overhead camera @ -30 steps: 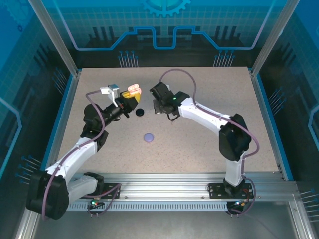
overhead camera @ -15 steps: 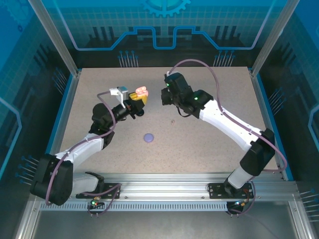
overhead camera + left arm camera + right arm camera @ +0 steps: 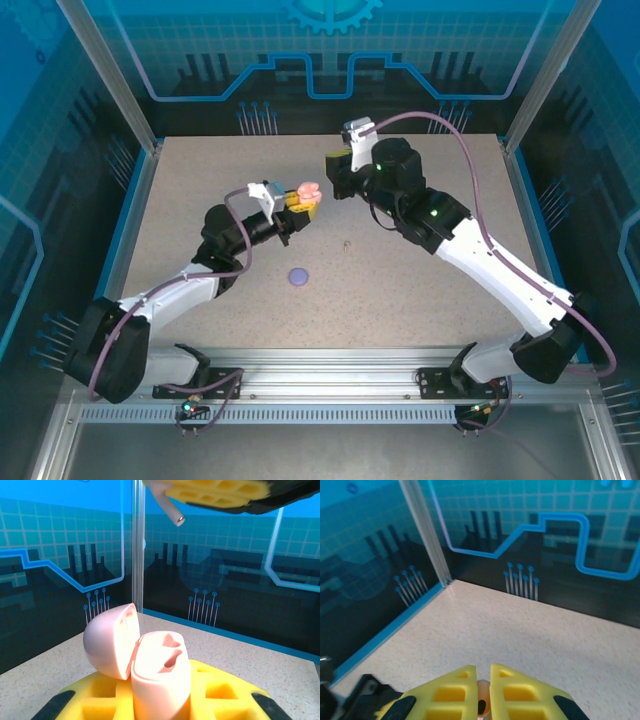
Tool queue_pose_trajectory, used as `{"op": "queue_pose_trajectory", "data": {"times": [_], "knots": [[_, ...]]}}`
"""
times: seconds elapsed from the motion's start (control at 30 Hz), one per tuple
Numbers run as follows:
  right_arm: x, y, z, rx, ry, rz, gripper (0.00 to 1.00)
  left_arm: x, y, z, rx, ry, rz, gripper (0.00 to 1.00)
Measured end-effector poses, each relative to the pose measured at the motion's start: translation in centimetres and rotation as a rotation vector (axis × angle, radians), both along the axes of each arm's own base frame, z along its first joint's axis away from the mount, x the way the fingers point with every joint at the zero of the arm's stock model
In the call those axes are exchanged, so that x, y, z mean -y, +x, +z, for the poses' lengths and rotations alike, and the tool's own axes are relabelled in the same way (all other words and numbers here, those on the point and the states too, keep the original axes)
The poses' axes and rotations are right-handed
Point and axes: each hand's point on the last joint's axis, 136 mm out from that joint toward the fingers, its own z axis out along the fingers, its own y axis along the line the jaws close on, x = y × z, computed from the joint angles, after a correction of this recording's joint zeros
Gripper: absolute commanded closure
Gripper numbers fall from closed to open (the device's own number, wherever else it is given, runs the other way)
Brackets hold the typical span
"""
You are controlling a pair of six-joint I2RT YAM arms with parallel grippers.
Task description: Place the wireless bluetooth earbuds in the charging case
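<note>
Pink charging case (image 3: 160,675): base sunk in the yellow pads (image 3: 225,697) of the left gripper (image 3: 298,205), cut by the lower edge.
Pale earbud (image 3: 167,505): stem shows, head buried in the right gripper (image 3: 483,685).
Speck (image 3: 346,243) on table (image 3: 420,290): too small to identify.

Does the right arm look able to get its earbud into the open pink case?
Probably yes. The left tool holds the pink case with its lid open and sockets exposed, and the right tool, shut on the earbud, is close by with nothing between them.
</note>
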Motion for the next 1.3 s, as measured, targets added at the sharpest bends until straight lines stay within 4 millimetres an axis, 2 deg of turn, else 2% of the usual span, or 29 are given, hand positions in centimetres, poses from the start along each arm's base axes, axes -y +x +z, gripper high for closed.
{"op": "queue_pose_trajectory", "data": {"times": [0.13,0.23,0.5,0.83,1.3], "knots": [[-1.0,-1.0,-0.1,0.064,0.005,0.089,0.91,0.8,0.8,0.0,0.009,0.007,-0.008,1.0],[-1.8,-1.6,-0.9,0.096,-0.003,0.142,0.91,1.1,1.2,0.1,0.015,0.005,-0.01,1.0],[-3.1,-2.2,-1.8,0.141,0.014,0.202,0.92,1.3,1.4,1.2,0.054,0.003,-0.01,1.0],[-3.2,-2.3,-2.0,0.165,0.035,0.19,0.92,1.3,1.4,1.1,0.057,0.009,-0.009,1.0],[-2.2,-2.0,-2.0,0.178,0.04,0.133,0.94,1.3,1.4,1.6,0.074,0.009,-0.008,1.0]]}}
